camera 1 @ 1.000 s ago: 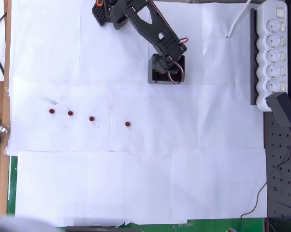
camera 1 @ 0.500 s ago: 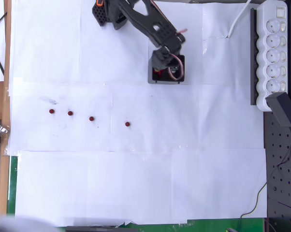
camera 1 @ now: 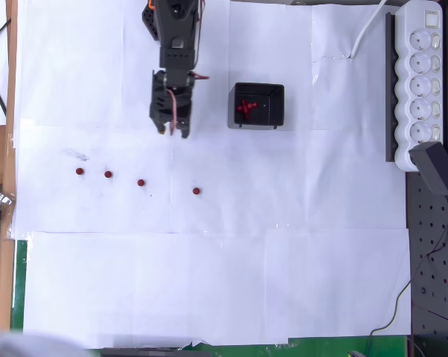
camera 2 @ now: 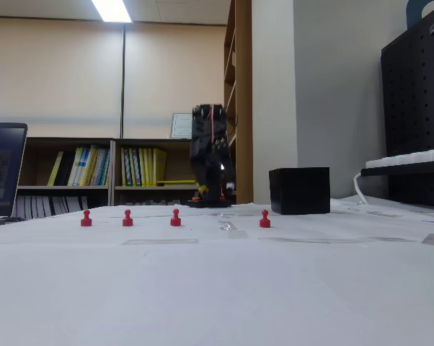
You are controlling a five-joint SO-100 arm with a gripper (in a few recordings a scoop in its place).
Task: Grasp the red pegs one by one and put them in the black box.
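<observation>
Gripper (camera 1: 172, 131) left of black box (camera 1: 258, 105), grip state unclear, four red pegs (camera 1: 140, 182) below, apart.

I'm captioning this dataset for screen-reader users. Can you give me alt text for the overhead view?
A black robot arm reaches down over white paper, its gripper hanging above bare paper left of the black box, which holds a cluster of red pegs. Four more red pegs stand in a loose row below. A white power strip lies at the right edge.
</observation>
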